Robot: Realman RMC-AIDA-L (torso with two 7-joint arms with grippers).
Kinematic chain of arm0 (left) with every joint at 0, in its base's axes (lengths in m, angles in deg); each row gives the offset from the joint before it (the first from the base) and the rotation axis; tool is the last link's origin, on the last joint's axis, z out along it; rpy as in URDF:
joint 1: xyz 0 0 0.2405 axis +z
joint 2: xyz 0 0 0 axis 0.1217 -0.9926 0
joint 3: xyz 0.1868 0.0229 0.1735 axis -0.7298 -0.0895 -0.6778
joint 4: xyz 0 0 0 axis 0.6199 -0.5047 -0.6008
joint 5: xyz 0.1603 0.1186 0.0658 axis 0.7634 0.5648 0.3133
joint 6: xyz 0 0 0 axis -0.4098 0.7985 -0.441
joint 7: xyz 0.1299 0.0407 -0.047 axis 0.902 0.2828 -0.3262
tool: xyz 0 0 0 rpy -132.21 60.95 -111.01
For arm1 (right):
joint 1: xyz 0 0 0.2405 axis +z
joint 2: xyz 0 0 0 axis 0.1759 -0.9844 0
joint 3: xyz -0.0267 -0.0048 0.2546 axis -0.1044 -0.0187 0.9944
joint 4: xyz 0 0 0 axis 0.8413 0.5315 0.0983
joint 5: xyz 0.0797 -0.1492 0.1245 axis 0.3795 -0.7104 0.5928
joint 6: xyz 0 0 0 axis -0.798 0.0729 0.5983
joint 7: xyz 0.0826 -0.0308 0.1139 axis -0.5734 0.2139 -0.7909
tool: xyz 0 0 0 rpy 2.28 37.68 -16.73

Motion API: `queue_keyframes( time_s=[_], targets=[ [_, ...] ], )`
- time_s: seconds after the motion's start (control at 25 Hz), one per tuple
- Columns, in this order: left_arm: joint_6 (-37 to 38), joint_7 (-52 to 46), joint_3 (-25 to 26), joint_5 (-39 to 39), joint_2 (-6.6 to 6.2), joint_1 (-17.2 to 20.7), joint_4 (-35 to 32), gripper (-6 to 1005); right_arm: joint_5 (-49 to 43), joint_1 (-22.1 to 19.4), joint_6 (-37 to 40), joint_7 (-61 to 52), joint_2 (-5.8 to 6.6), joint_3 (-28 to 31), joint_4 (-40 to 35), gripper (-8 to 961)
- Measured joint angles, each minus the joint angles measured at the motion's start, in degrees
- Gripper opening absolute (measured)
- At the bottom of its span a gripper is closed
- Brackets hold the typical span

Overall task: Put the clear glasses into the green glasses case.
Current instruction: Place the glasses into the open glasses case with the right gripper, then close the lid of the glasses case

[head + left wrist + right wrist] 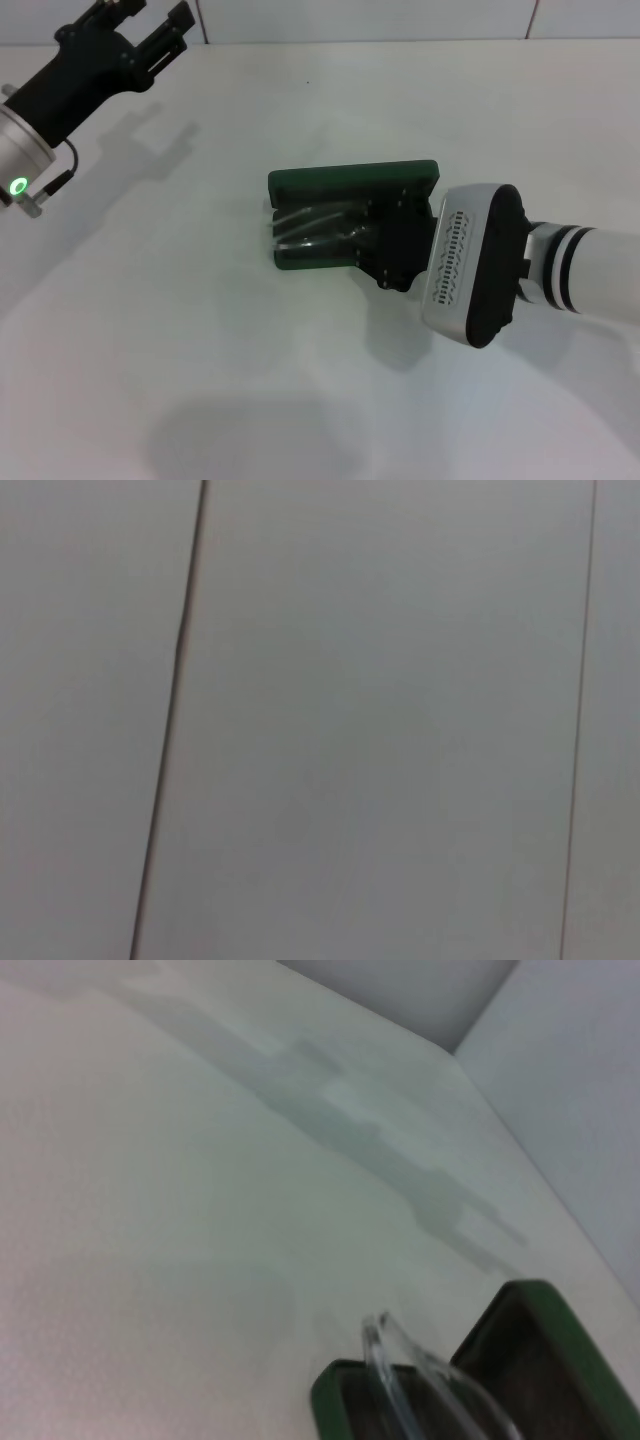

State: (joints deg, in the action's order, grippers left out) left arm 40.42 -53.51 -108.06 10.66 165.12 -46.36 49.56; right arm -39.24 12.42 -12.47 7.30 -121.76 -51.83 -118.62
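Note:
The green glasses case lies open in the middle of the white table, its lid standing up at the far side. The clear glasses are still at my right gripper, just over the case's dark lining. In the right wrist view one clear end of the glasses rises above the rim of the case. My right gripper reaches in from the right and hangs over the right end of the case, hiding that end. My left gripper is raised at the far left, open and holding nothing.
The white table stretches around the case, with a pale wall along its far edge. The left wrist view shows only a grey panelled surface. The right arm's white forearm crosses the table's right side.

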Motion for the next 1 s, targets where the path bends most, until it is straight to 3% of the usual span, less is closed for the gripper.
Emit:
queue_keyframes(
  time_s=[0.16,0.56,0.68,0.88,1.0],
  targets=[
    [0.01,-0.33,0.0,0.13,-0.17,0.1,0.13,696,-2.58,-1.77,0.16,0.0,-0.03,1.33,-2.07,274],
    [0.02,-0.37,0.0,0.73,-0.21,0.03,0.48,697,-5.25,-4.79,0.48,-0.04,0.15,2.6,-5.1,273],
    [0.02,-0.31,0.0,0.73,-0.27,0.01,0.48,697,-5.13,-5.93,5.83,-0.12,0.18,5.81,-6.57,272],
    [-0.19,0.01,0.0,0.74,-0.18,-0.99,0.47,696,-4.87,-5.28,23.7,-2.21,-0.04,15.55,-6.4,270],
    [-0.58,0.19,0.0,0.74,0.08,-1.49,0.46,697,-5.6,-5.25,24.39,-3.44,-0.01,16.53,-6.02,268]
  ],
)
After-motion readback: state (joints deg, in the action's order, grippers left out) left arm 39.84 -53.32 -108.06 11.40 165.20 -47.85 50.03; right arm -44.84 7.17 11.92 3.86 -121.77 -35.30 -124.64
